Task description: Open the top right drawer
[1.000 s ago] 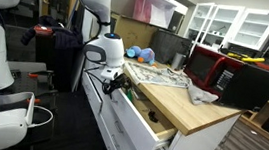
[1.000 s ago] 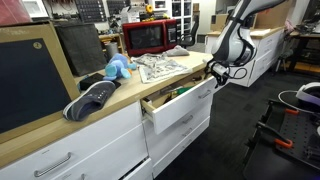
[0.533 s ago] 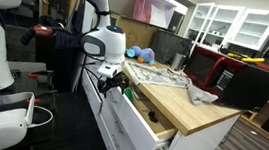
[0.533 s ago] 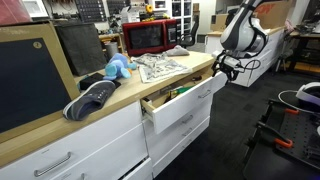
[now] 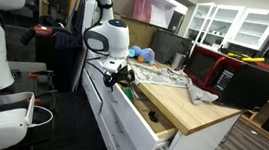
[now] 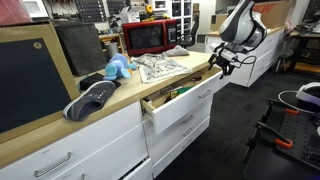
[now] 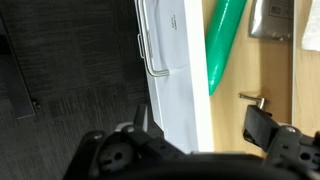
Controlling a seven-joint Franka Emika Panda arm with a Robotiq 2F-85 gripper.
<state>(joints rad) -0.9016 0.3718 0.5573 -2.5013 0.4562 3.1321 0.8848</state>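
**Finding:** The top right drawer (image 5: 135, 125) stands pulled partly out of the cabinet beneath the table (image 5: 189, 107) in both exterior views. Its pale interior is exposed, with a green item (image 7: 224, 45) inside.

**End effector:** The end effector (image 7: 200, 125) is open, jaws spread apart and gripping nothing.

**Relation:** In the wrist view the slim handle (image 7: 152, 52) lies at 11 o'clock from it. The drawer front's long axis runs 12 to 6.

**Judgement:** Opening appears only partly complete. Any further pull would go towards 9 o'clock.

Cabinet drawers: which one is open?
The top right drawer, just under the wooden counter: pulled out, pale inner box and a green object showing. The other white fronts sit flush, except a lower one in the left column, slightly open.
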